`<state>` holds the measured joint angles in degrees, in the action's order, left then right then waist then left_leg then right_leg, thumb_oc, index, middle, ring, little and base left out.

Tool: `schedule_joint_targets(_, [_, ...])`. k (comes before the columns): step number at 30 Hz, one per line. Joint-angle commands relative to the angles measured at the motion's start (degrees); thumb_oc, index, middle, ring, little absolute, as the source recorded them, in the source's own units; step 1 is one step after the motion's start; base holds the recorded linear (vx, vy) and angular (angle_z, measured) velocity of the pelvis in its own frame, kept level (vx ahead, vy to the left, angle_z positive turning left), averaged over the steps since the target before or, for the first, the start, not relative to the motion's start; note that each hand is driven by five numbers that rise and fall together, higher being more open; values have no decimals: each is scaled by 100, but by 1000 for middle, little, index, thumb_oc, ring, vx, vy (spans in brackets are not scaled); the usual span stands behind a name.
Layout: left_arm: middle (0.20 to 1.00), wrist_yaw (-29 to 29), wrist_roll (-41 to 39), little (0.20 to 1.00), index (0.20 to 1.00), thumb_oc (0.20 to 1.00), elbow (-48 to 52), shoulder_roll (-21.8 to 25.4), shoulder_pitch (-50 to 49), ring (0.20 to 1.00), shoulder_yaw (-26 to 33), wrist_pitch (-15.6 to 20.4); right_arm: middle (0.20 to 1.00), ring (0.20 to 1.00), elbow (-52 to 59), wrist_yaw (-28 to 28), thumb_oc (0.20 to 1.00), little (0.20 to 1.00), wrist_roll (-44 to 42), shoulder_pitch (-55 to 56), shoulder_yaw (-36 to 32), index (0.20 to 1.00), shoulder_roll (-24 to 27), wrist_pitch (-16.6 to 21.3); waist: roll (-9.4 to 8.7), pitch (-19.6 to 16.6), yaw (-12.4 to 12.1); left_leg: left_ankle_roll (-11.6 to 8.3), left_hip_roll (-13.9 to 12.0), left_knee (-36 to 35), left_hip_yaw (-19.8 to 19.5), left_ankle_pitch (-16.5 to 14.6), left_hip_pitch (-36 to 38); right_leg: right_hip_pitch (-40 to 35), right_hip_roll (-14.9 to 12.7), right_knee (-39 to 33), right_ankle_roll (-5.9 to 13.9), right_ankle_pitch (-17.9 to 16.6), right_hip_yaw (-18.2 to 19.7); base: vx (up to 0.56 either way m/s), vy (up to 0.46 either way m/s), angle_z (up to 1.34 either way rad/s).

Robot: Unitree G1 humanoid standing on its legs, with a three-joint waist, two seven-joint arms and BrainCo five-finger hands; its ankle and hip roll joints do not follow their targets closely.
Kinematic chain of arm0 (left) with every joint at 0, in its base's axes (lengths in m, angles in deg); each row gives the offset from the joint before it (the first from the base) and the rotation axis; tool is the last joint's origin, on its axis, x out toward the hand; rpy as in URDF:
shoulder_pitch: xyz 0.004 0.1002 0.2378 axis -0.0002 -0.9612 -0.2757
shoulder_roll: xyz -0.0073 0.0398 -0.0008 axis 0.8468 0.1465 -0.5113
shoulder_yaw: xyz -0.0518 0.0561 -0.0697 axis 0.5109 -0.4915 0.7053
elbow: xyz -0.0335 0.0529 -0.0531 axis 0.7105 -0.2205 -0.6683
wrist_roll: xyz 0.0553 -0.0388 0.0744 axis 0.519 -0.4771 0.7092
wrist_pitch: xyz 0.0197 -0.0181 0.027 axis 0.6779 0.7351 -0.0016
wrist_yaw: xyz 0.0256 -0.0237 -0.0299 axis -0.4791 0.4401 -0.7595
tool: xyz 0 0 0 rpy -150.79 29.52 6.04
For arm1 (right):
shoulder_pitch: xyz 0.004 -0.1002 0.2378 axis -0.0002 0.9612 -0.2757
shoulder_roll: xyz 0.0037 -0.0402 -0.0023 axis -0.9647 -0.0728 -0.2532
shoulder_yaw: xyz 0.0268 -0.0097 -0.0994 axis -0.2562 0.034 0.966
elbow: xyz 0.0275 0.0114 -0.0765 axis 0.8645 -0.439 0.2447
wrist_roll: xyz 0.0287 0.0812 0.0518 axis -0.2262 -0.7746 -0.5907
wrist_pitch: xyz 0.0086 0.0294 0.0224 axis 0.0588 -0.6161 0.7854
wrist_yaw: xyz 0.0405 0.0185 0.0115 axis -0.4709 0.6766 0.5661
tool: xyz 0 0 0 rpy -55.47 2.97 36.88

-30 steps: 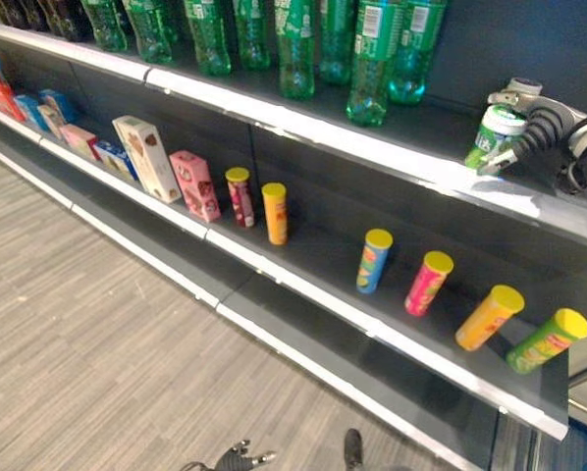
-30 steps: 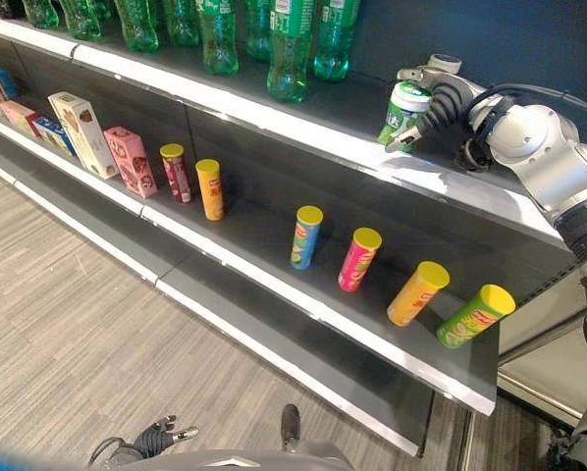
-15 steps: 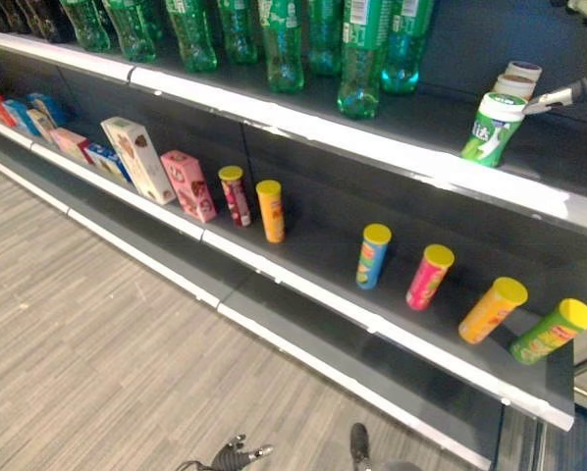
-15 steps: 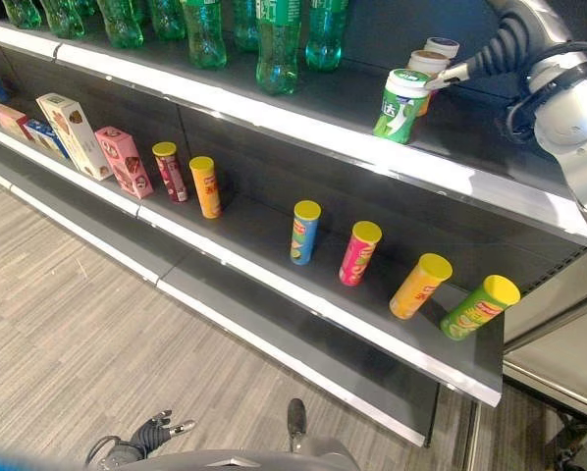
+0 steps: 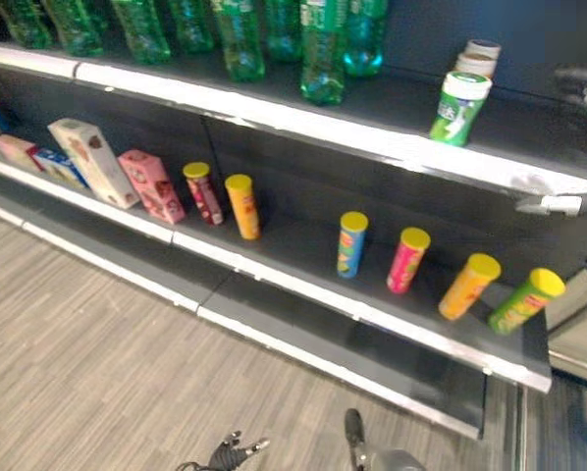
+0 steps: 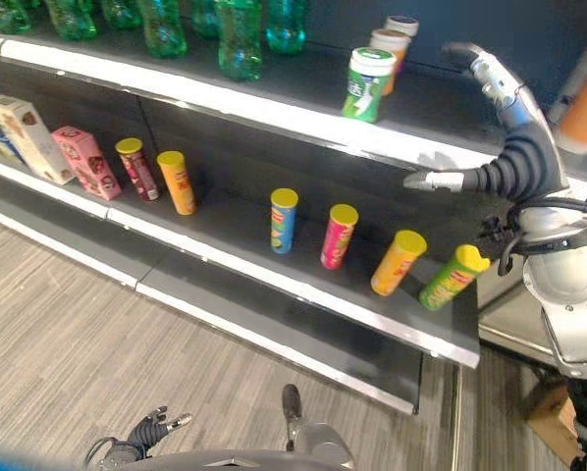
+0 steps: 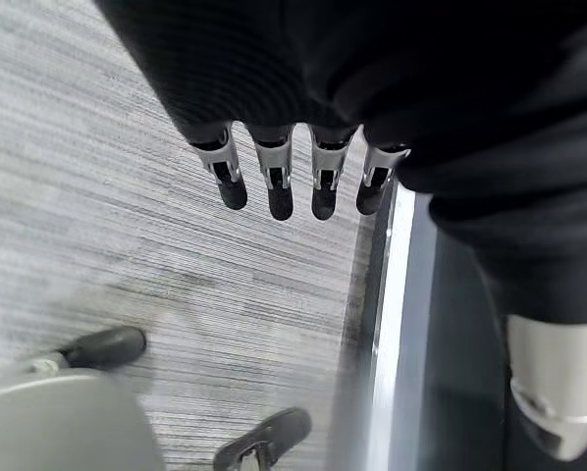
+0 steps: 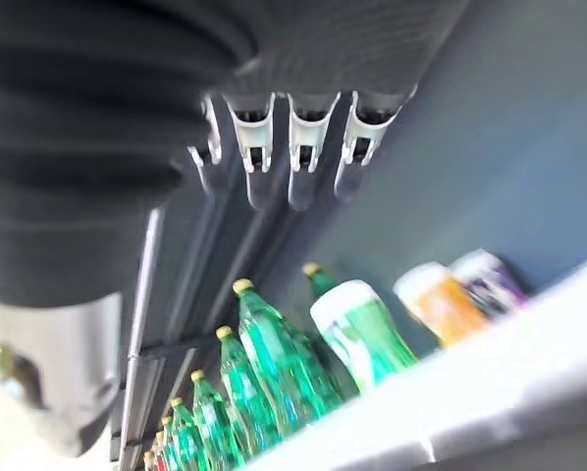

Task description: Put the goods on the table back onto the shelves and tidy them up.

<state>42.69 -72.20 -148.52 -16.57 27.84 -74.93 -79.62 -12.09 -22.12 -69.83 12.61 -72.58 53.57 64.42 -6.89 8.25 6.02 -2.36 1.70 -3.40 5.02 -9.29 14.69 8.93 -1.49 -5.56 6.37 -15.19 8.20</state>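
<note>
On the top shelf [image 6: 274, 110] the green-and-white canister [image 6: 368, 84] stands free of the open, empty right hand [image 6: 490, 128] — a careless sweep could topple it — left hand [image 6: 146, 432] hangs relaxed, empty.

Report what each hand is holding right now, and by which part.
Nothing is held. The right hand is open, clear of the green canister standing on the upper shelf. The left hand hangs open over the floor.

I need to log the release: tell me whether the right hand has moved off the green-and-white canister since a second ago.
Yes. The right hand has pulled back from the green-and-white canister, which stands on the top shelf with other canisters right behind it; the fingers are open and the hand is now at the shelf's front edge, right of the canister.
</note>
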Motion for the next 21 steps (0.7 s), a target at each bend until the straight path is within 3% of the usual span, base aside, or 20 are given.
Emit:
schedule_joint_targets(1, [1000, -73, 206, 1000, 1000, 1000, 110, 597, 469, 1000, -176, 265, 1000, 1000, -217, 6, 1000, 1000, -33, -1043, 67, 1000, 411, 229, 17, 435, 130, 224, -36, -160, 184, 63, -308, 731, 127, 942, 857, -2, 316, -302, 115, -81])
schedule_joint_targets(3, [1000, -99, 200, 1000, 1000, 1000, 179, 697, 626, 1000, -267, 272, 1000, 1000, -207, -22, 1000, 1000, 112, -1109, 155, 1000, 688, 182, -27, 520, 203, 223, -156, -160, 283, 157, -458, 846, 208, 1156, 755, 293, 252, -297, 95, -95])
schedule_joint_targets(5, [1000, -131, 219, 1000, 1000, 1000, 247, 801, 744, 1000, -425, 280, 1000, 1000, -328, -105, 1000, 1000, 175, -1425, 412, 1000, 1009, 170, -113, 503, 167, 197, -284, -160, 472, 297, -634, 773, 77, 1433, 536, 712, -66, -216, 41, -95])
schedule_joint_targets(6, [1000, -131, 219, 1000, 1000, 1000, 247, 801, 744, 1000, -425, 280, 1000, 1000, -328, -105, 1000, 1000, 175, -1425, 412, 1000, 1009, 170, -113, 503, 167, 197, -284, -160, 472, 297, -634, 773, 77, 1433, 536, 712, -66, -202, -36, -60])
schedule_joint_targets(7, [1000, -174, 289, 1000, 1000, 1000, 307, 931, 766, 1000, -529, 269, 1000, 1000, -466, -121, 1000, 1000, 181, -1596, 576, 1000, 1356, 173, -232, 412, 118, 142, -491, -160, 742, 373, -757, 491, -179, 1593, 397, 1061, -538, -174, -68, -57])
schedule_joint_targets(8, [1000, -191, 316, 1000, 1000, 1000, 329, 994, 766, 1000, -541, 253, 1000, 1000, -527, -112, 1000, 1000, 177, -1612, 616, 1000, 1481, 175, -285, 347, 79, 111, -604, -160, 898, 382, -804, 307, -357, 1678, 390, 1152, -806, -236, -109, -56])
schedule_joint_targets(11, [1000, -162, 268, 1000, 1000, 1000, 327, 1051, 669, 1000, -421, 209, 1000, 1000, -929, -242, 1000, 1000, 207, -1561, 545, 1000, 1697, 97, -440, 124, -20, 88, -855, -64, 1499, 466, -991, -197, -952, 1899, 418, 1075, -1431, -188, -63, -96])
schedule_joint_targets(14, [1000, -70, 166, 1000, 1000, 1000, 179, 1025, 459, 1000, -132, 178, 1000, 1000, -1600, -524, 1000, 1000, 119, -1492, 258, 1000, 1606, -26, -593, -194, -253, 24, -1017, 47, 2001, 365, -1138, -715, -1469, 1836, 645, 628, -1752, -132, -114, -128])
schedule_joint_targets(17, [1000, -39, 157, 1000, 1000, 1000, 0, 1039, 352, 1000, 39, 167, 1000, 1000, -1891, -716, 1000, 1000, -41, -1354, -108, 1000, 1392, -58, -779, -405, -349, -9, -998, 66, 2300, 381, -1253, -1038, -1559, 1404, 817, 106, -1799, -113, -141, -165])
schedule_joint_targets(18, [1000, -30, 114, 1000, 1000, 1000, -90, 1016, 334, 1000, 155, 158, 1000, 1000, -2023, -840, 1000, 1000, -202, -1195, -484, 1000, 1272, -81, -797, -494, -349, -47, -998, 45, 2415, 387, -1300, -980, -1464, 999, 859, 123, -1765, -60, -111, -74])
schedule_joint_targets(20, [1000, -31, 114, 1000, 1000, 1000, -93, 1026, 346, 1000, 129, 159, 1000, 1000, -1993, -835, 1000, 1000, -204, -1112, -563, 1000, 1261, -87, -804, -504, -384, -49, -999, 36, 2429, 391, -1308, -959, -1461, 1000, 858, 121, -1751, -50, -59, -63])
schedule_joint_targets(21, [1000, 15, 104, 1000, 1000, 1000, -167, 1020, 312, 1000, 221, 176, 1000, 1000, -2060, -958, 1000, 1000, -412, -975, -943, 1000, 1207, -37, -831, -535, -371, -77, -996, 173, 2495, 385, -1388, -990, -1388, 666, 863, 283, -1777, -68, -85, -49])
